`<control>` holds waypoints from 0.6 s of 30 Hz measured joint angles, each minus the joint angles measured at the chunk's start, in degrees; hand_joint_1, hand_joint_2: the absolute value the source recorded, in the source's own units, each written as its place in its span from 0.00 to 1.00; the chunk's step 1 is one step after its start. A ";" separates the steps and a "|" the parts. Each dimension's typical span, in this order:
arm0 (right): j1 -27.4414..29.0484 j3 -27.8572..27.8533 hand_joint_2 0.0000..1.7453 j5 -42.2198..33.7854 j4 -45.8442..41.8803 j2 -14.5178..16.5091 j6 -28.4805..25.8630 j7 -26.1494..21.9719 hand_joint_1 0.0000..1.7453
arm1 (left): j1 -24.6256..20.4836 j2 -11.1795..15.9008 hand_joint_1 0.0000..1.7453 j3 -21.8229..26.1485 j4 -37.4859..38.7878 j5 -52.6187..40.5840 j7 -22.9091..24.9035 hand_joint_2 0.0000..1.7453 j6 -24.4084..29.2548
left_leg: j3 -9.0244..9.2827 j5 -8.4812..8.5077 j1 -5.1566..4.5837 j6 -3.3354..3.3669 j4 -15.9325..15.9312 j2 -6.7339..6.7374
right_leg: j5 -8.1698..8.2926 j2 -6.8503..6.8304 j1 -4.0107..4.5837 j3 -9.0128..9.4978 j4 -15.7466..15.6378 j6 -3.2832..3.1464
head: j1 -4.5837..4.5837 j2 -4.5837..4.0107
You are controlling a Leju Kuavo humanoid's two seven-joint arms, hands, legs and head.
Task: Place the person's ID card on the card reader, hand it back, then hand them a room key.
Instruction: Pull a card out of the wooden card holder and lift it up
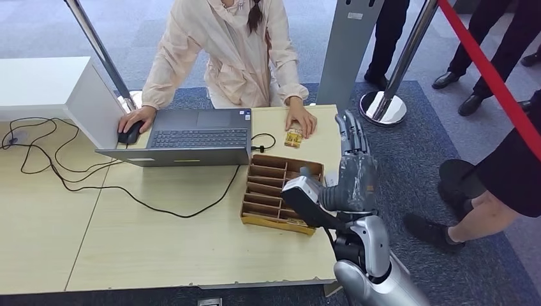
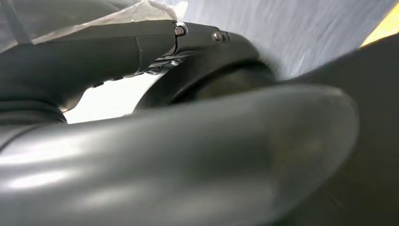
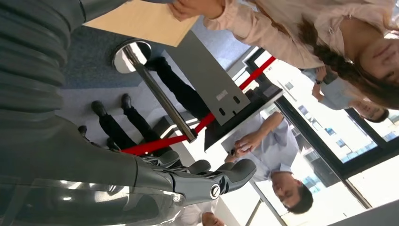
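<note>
My right hand (image 1: 354,150) is raised over the table's right edge, beside the wooden organiser box (image 1: 271,191). Its fingers are stretched out flat and hold nothing. The right wrist view shows the same straight fingers (image 3: 202,179) against the room. A small yellowish item (image 1: 293,137) lies on the table by the person's hand (image 1: 301,120), just beyond my fingertips, with a black cord loop (image 1: 265,141) next to it. I cannot tell whether it is the card or a key. In the left wrist view my left hand (image 2: 188,155) has its thumb apart from the dark fingers (image 2: 155,44), with nothing between them.
A person in a pale pink jacket (image 1: 223,57) leans over an open laptop (image 1: 191,137), one hand on a black mouse (image 1: 131,134). Black cables (image 1: 57,166) trail across the left of the table. A red rope barrier (image 1: 491,76) and other people's legs (image 1: 472,204) are at the right.
</note>
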 joint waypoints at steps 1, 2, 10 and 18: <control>0.41 0.10 1.00 -0.38 0.22 0.05 0.06 -0.13 0.00 | -0.10 -0.60 0.00 -0.16 -0.04 -5.84 -0.22 0.00 -0.22 | -0.03 0.00 0.02 0.00 0.00 -0.02 | 0.00 -0.03 0.02 0.01 0.00 0.00 | 0.03 0.00; 0.75 0.20 1.00 -0.96 0.45 0.15 0.11 -0.34 0.00 | -0.20 -1.10 0.00 -0.33 -0.07 -10.12 -0.43 0.00 -0.43 | -0.05 0.00 0.05 0.00 0.00 -0.02 | 0.01 -0.04 0.03 0.01 -0.01 0.00 | 0.10 0.00; 1.87 1.76 1.00 -4.92 3.54 1.38 1.55 -2.80 0.00 | -0.27 -1.81 0.00 -0.67 -0.07 -12.46 -1.18 0.00 -0.67 | -0.06 -0.01 0.06 0.01 0.01 0.04 | 0.00 -0.03 0.04 -0.04 -0.01 -0.02 | 0.20 0.00; 2.61 3.66 1.00 -5.70 5.47 1.67 2.07 -2.86 0.00 | -0.24 -1.82 0.00 -0.69 -0.05 -12.18 -1.32 0.00 -0.60 | -0.07 -0.02 0.10 0.00 0.01 0.05 | -0.04 -0.03 0.08 -0.06 0.00 -0.07 | 0.20 0.00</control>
